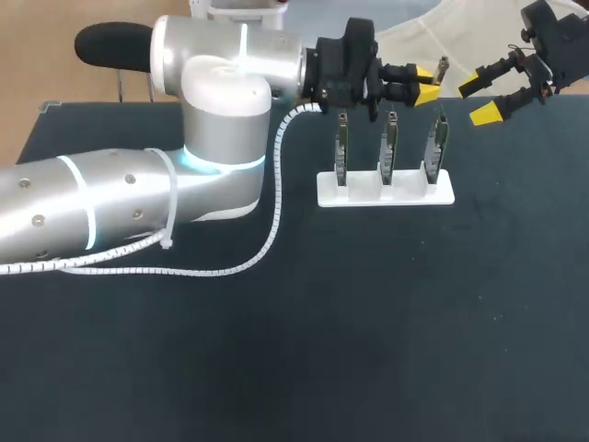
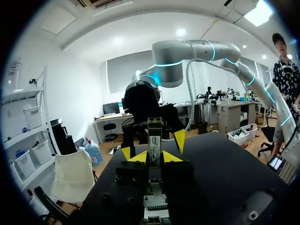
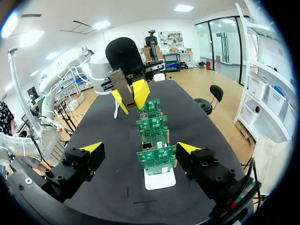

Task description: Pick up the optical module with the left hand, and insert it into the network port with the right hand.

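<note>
Left gripper [image 1: 426, 85] is clamped on the optical module [image 2: 154, 133]. Yellow tips pinch both its sides and the module sticks out past them. It's held up off the table [image 1: 368, 350], above the row of three green boards [image 1: 389, 138], which stand upright in a white stand [image 1: 386, 193]. Right gripper [image 1: 479, 98] has fingers spread wide with nothing in them. It's facing the module from close by, not touching.
</note>
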Available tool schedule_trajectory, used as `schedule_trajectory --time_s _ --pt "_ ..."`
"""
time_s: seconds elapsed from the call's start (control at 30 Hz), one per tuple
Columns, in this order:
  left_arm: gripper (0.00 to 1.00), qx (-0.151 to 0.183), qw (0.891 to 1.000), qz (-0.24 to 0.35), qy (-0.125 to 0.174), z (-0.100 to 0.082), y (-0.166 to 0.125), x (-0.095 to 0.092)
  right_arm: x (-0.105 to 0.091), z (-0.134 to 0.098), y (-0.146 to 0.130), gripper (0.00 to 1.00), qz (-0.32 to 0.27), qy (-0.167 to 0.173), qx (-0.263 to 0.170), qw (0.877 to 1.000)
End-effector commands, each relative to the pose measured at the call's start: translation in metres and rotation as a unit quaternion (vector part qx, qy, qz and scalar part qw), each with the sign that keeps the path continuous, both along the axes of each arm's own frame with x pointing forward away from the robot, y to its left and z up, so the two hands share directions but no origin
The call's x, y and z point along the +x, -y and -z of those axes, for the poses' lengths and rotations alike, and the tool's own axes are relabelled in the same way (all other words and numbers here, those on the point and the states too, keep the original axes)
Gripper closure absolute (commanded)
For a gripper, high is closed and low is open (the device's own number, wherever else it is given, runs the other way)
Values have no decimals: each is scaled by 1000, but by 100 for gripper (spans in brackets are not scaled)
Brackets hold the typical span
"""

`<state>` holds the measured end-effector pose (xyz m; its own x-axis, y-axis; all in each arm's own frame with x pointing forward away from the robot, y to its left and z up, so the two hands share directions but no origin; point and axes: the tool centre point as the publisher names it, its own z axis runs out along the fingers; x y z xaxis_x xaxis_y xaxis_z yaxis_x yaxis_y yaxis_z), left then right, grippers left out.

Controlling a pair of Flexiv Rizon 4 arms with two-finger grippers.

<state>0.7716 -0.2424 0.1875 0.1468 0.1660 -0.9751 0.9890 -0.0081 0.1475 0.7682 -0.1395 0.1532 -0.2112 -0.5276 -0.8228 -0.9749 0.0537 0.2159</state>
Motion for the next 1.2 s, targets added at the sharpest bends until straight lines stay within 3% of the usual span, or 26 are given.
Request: schedule_trajectory --time_s 0.03,0.6,0.93,1.2 --pt "100 0 1000 0 1 0 4 2 -1 0 0 0 1 1 0 1000" --pt "100 2 1000 22 -14 -1 21 4 -1 0 0 0 1 1 0 1000" --pt "100 5 998 28 -50 3 22 5 -1 0 0 0 1 1 0 1000" --pt "100 -1 998 27 -63 9 24 5 -1 0 0 0 1 1 0 1000"
